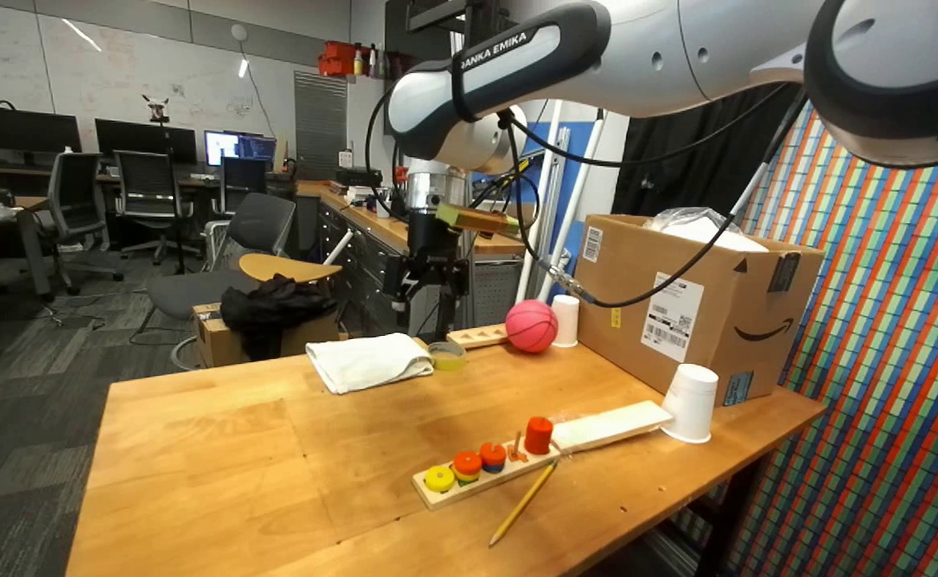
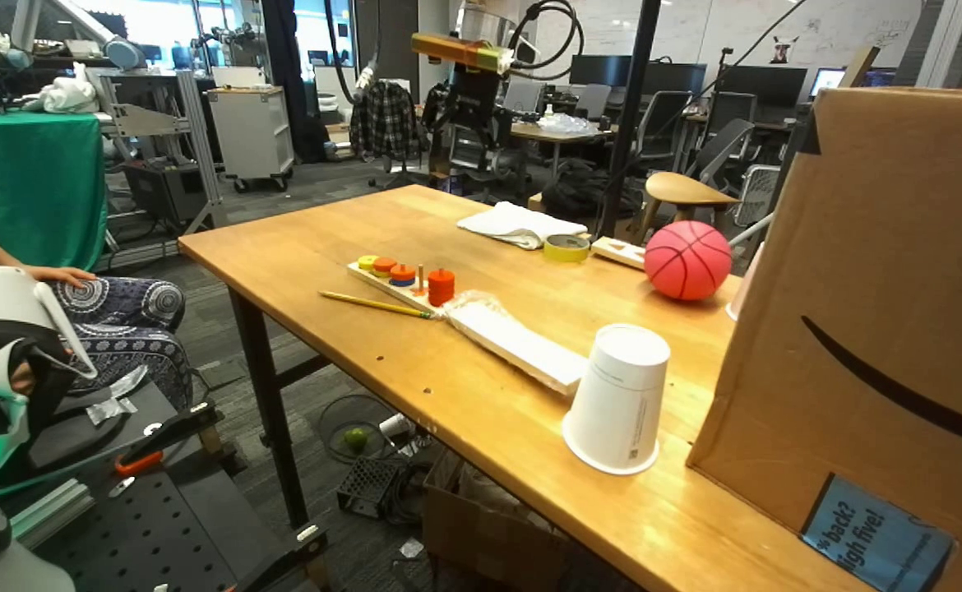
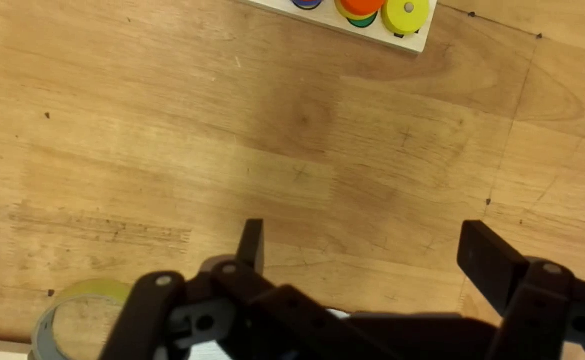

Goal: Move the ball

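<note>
A pink ball with black basketball lines (image 1: 531,326) rests on the wooden table near its back edge. It also shows in an exterior view (image 2: 688,261). It is out of the wrist view. My gripper (image 1: 422,316) is above the table, apart from the ball, over the area of the white cloth and tape roll. It also shows in an exterior view (image 2: 469,156). In the wrist view my gripper (image 3: 360,240) points down with its fingers wide apart and only bare tabletop between them. It holds nothing.
A white cup (image 1: 565,320) and a triangle-cut wooden board (image 1: 477,336) flank the ball. A large cardboard box (image 1: 629,296) stands close by. A tape roll (image 2: 566,248), white cloth (image 2: 522,224), peg board (image 1: 473,485), white board (image 1: 613,425), pencil (image 1: 523,505) and upturned cup (image 2: 617,399) lie around.
</note>
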